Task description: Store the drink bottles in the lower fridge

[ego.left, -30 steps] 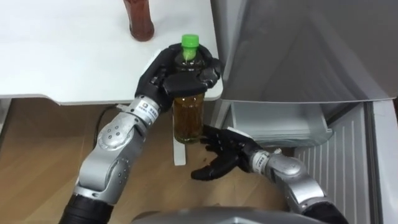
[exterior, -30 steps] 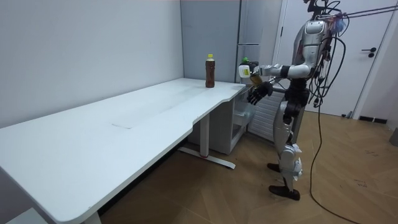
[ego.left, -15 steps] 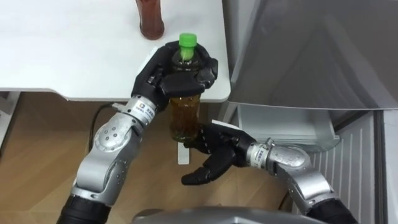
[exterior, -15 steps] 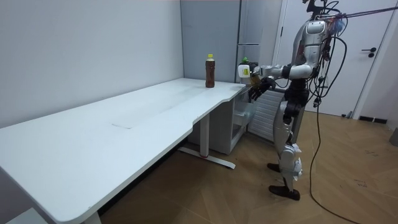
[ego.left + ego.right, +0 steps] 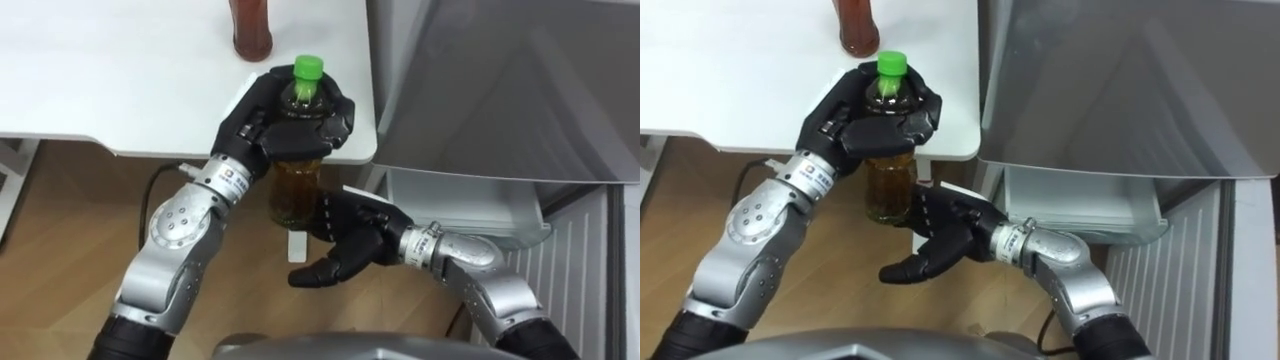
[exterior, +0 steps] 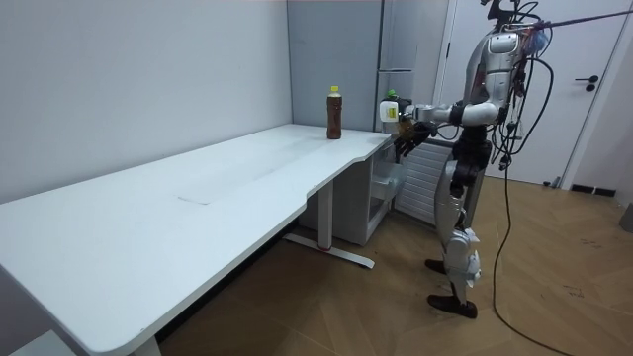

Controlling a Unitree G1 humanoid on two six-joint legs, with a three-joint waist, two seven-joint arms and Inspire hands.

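Note:
A tea bottle (image 5: 293,190) with a green cap and amber drink hangs just off the white table's corner (image 5: 120,90). My left hand (image 5: 270,125) is shut round its neck and shoulder from the left. From the right, my right hand (image 5: 350,240) is open with spread fingers, lying against the bottle's lower part and base. A second bottle (image 5: 250,28) of reddish-brown drink stands on the table just behind; its yellow cap shows in the room view (image 6: 334,112). The robot stands at the table's end, facing the fridge (image 6: 396,59).
The grey fridge front (image 5: 500,90) rises directly to the right of the bottle. Below it a pale lower compartment (image 5: 470,200) stands out over the wooden floor (image 5: 60,230). A white table leg (image 5: 296,245) is under the bottle.
My right hand has come up and leftward from below to the bottle's lower part. The left hand still holds the bottle in much the same place.

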